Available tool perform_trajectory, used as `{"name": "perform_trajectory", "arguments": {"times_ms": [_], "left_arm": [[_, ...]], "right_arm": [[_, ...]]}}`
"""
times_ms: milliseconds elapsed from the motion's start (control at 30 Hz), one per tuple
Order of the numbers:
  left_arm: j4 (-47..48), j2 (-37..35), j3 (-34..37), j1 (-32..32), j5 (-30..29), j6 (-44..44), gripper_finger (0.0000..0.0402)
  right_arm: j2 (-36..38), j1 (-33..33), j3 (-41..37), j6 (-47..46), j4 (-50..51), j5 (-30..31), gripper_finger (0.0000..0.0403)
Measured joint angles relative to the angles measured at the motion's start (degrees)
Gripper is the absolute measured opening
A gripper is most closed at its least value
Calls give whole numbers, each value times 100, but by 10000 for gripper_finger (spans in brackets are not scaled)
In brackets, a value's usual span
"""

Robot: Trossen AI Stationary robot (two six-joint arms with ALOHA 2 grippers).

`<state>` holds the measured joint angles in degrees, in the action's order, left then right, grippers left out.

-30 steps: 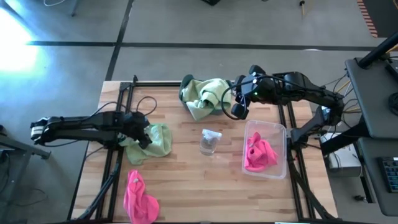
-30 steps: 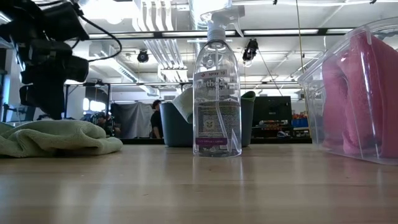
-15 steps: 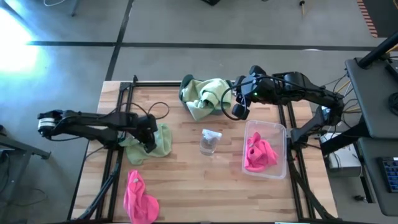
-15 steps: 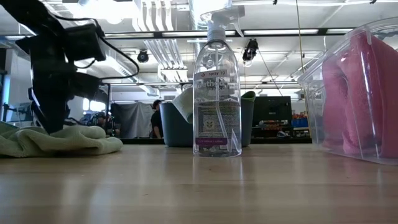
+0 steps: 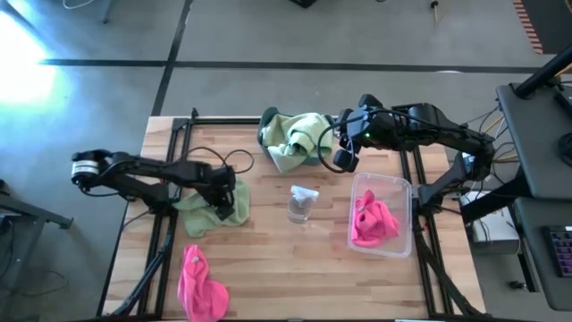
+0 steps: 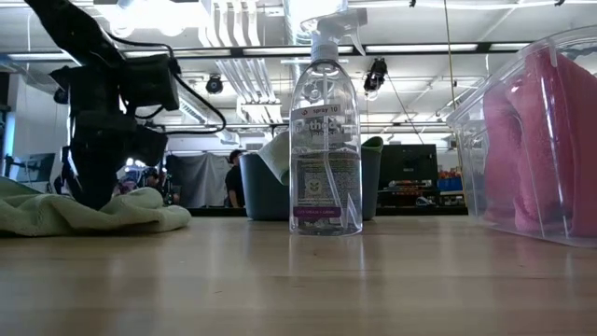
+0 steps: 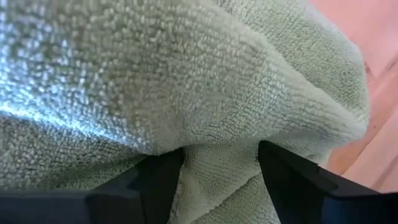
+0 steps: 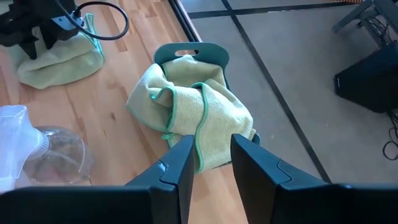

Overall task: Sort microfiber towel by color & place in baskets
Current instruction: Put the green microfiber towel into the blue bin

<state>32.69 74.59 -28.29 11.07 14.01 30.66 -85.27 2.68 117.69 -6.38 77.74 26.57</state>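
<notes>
One light green towel [image 5: 237, 199] lies bunched on the table's left half. My left gripper [image 5: 223, 204] is down on it, open, with a raised fold [image 7: 217, 118] between its fingers. More green towels [image 5: 299, 134] are heaped in and over the dark teal basket [image 8: 189, 53] at the far edge. My right gripper [image 5: 344, 159] hangs open just right of that basket, touching nothing. Pink towels [image 5: 371, 222] lie in the clear basket [image 5: 398, 186] on the right. Another pink towel [image 5: 198, 284] lies at the near left edge. My left gripper comes at the green towel from above, pointing down. Its two open fingers [image 7: 158, 180] are sunk into the cloth on either side of a raised fold [image 7: 217, 155]. The towel lies bunched on the table [image 6: 140, 210]; I cannot tell how many layers are in the fold.
A clear spray bottle [image 5: 302, 204] stands upright mid-table, between the green towel and the clear basket. Black frame rails [image 5: 170, 170] run along the table's left and right sides. Bare wood [image 5: 286, 268] lies along the near edge between the pink towel and the clear basket.
My left gripper has moved toward the table's right and down, onto the green towel's middle. My right arm has kept still.
</notes>
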Motion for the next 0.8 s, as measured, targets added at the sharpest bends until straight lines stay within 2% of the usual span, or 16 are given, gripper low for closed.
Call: {"name": "perform_trajectory", "arguments": {"times_ms": [133, 267, 567, 800], "left_arm": [[-75, 81, -220, -4, -336, 6, 206], [-59, 227, -405, -4, -729, 6, 185], [19, 654, -595, 1, -906, 34, 92], [21, 689, -920, 0, -897, 32, 31]], "right_arm": [[0, 0, 0, 25, -1, 0, 99], [0, 0, 0, 29, -1, 0, 103], [0, 0, 0, 64, 4, 0, 94], [0, 0, 0, 112, 3, 0, 98]]}}
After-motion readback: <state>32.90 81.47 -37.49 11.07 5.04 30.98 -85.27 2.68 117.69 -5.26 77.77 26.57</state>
